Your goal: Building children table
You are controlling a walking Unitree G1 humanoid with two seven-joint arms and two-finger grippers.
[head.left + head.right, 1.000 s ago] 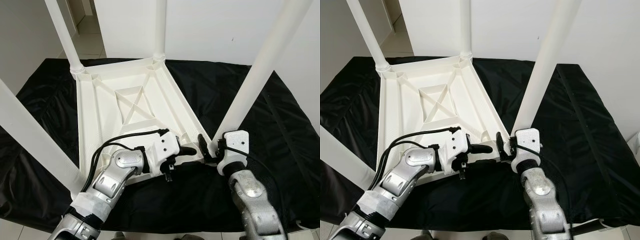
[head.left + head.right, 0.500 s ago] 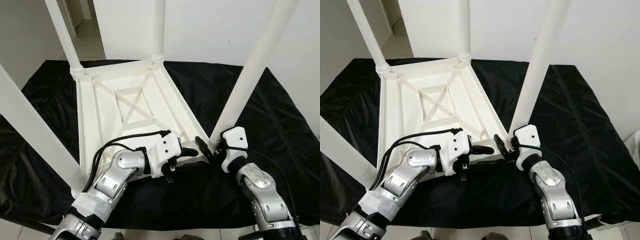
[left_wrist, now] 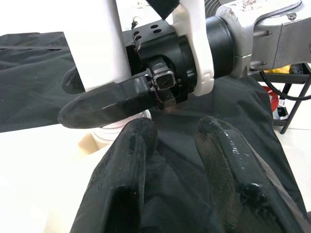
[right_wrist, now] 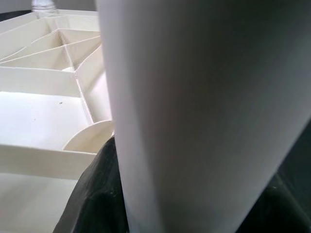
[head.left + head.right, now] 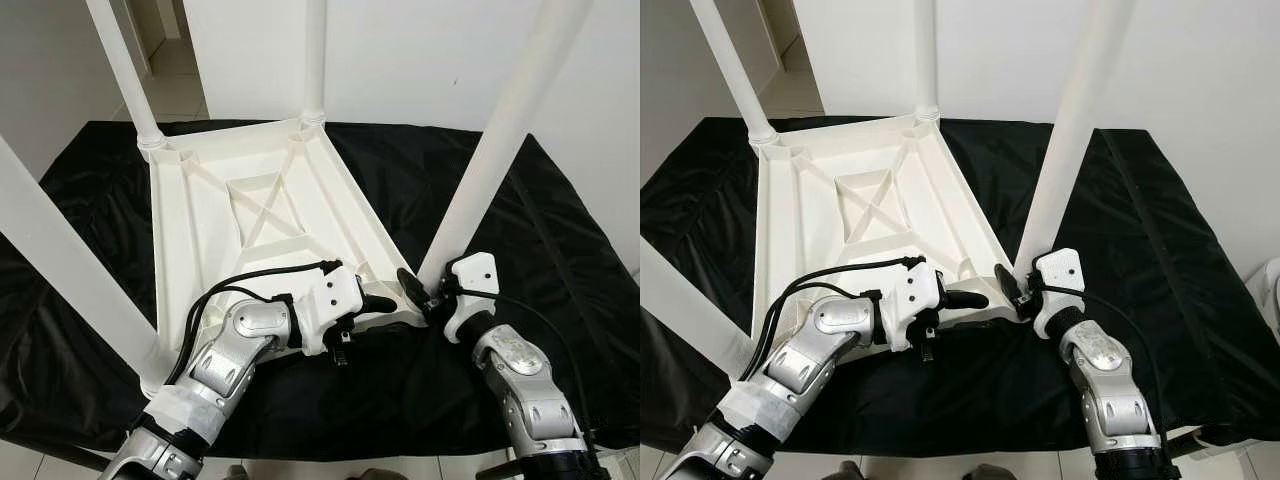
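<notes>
A white plastic children's table [image 5: 200,220] lies upside down on a black cloth [image 5: 400,170], with its legs pointing up. My right gripper [image 5: 425,292] is shut on the foot of the near right leg [image 5: 490,150], where it meets the table's corner. In the left wrist view, one of its fingers [image 3: 112,104] lies across the front of that leg [image 3: 92,43] and the other behind it. The leg [image 4: 204,97] stands very close in the right wrist view. My left gripper [image 5: 378,303] rests at the table's near edge, pointing at that corner, open and holding nothing.
Three more legs stand up: far left [image 5: 125,70], far middle [image 5: 314,55] and near left [image 5: 70,270], close to my left arm. A white wall rises behind the cloth. A tiled floor [image 5: 180,60] shows at the back left.
The near right leg has tipped a little towards upright. My right arm has swung out to the right with the gripper still at the leg's foot. The left gripper has stayed put.
</notes>
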